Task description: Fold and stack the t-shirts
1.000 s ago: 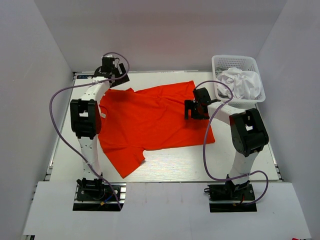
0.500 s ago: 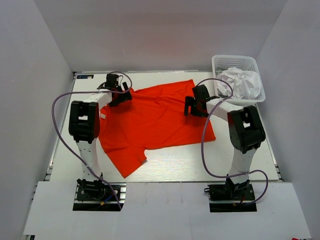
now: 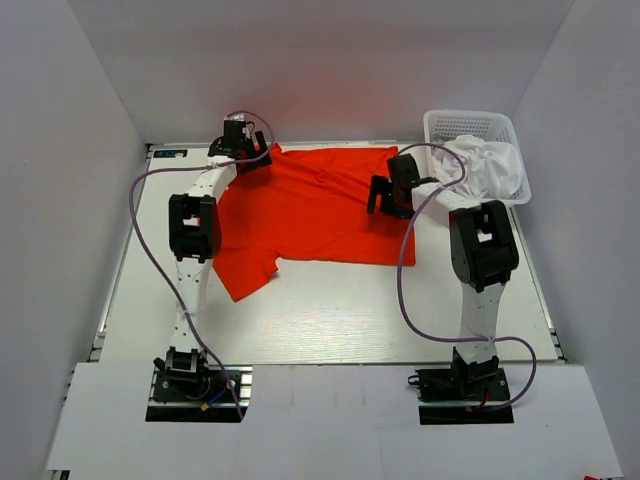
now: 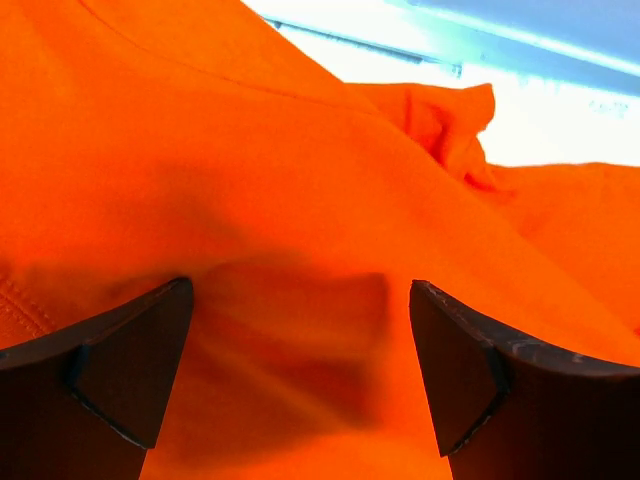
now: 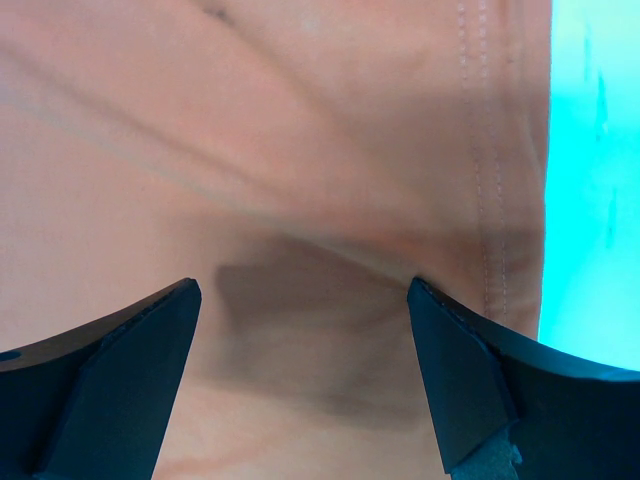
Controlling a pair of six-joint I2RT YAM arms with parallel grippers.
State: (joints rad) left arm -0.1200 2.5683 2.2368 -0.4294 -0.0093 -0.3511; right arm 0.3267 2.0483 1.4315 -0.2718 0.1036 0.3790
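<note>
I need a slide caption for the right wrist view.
Open right end effector poised over the orange-red t-shirt, beside its stitched hem.

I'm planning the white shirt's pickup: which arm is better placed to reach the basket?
Right, probably. The right gripper, open over the right edge of the orange t-shirt, sits beside the basket holding the white t-shirt; the left gripper is at its far-left corner.

Top camera: high at the near edge, looking down over white table (image 3: 330,320). Both wrist cameras: close above bright orange-red cloth t-shirt (image 3: 320,205), shared by all views.
</note>
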